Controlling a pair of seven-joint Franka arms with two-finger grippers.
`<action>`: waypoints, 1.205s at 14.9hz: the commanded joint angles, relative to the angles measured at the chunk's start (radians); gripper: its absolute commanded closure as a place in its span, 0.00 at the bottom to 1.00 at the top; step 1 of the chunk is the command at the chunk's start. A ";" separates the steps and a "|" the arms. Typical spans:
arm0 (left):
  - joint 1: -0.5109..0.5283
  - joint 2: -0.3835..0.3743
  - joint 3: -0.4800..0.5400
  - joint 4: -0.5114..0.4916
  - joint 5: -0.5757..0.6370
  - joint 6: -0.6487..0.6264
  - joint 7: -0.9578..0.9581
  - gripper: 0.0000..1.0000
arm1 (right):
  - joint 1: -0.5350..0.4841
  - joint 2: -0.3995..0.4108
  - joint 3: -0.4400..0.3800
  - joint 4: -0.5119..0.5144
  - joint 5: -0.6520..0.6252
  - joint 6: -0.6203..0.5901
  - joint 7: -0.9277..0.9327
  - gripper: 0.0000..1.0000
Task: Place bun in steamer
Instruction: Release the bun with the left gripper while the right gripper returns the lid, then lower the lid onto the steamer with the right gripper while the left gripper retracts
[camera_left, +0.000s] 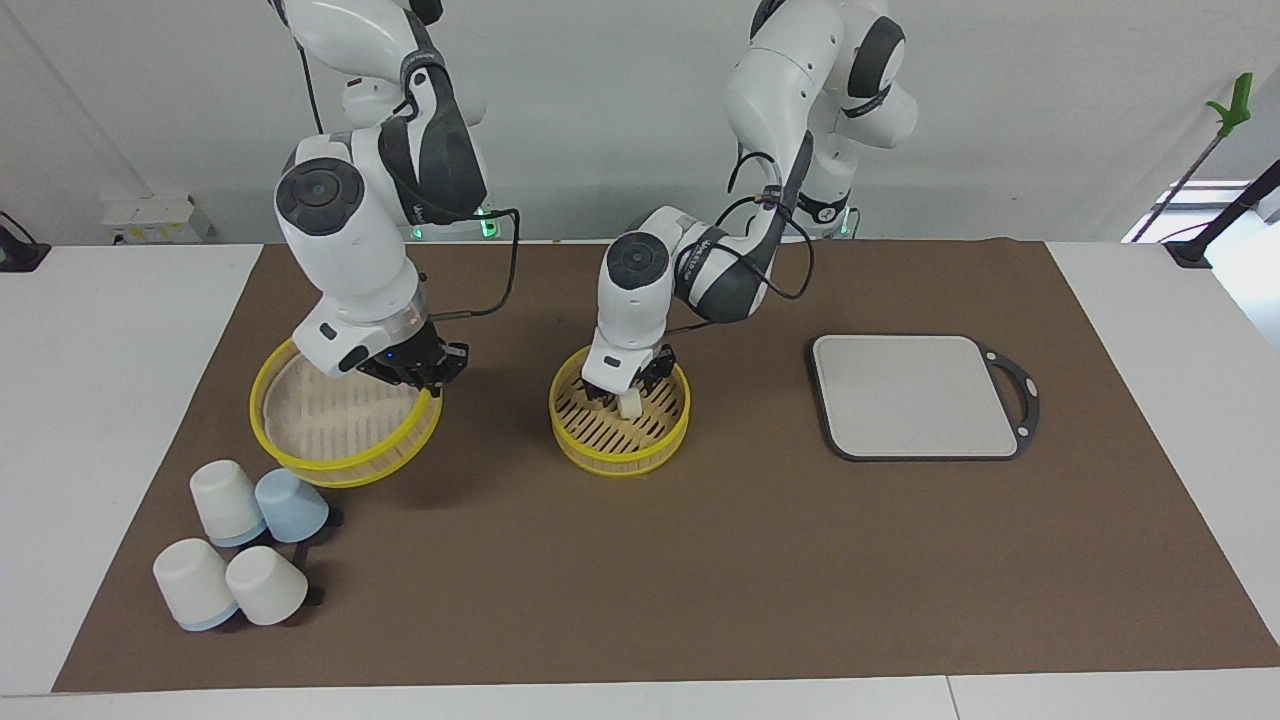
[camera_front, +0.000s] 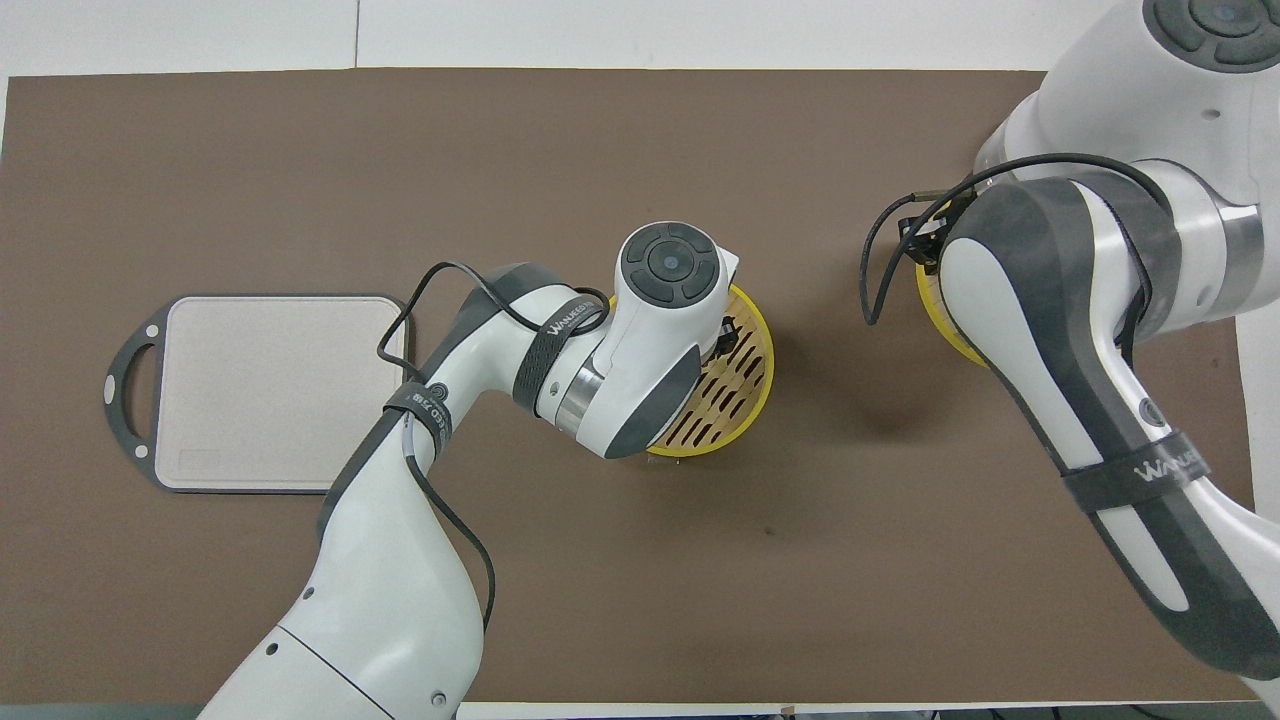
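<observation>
1. The bun (camera_left: 631, 403), a stubby cream-white lump, lies on the slotted tan floor of the steamer (camera_left: 660, 440), near the middle.
2. The left gripper (camera_left: 629, 395) points straight down into the steamer, its fingers opening around the bun; the arm bends low over the basket.
3. The right gripper (camera_left: 418, 372) holds the tilted yellow-rimmed lid (camera_left: 330, 425) by its rim, near the cups (camera_left: 245, 555).
</observation>
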 joint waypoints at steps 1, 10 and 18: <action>-0.002 -0.026 0.015 0.003 -0.008 -0.039 -0.043 0.00 | -0.011 -0.038 0.009 -0.044 -0.005 0.032 -0.035 1.00; 0.183 -0.243 0.093 -0.024 -0.005 -0.192 0.007 0.00 | 0.137 -0.026 0.009 -0.035 0.003 0.067 0.226 1.00; 0.381 -0.344 0.096 -0.023 0.030 -0.383 0.384 0.00 | 0.317 0.139 0.004 0.177 0.026 0.054 0.488 1.00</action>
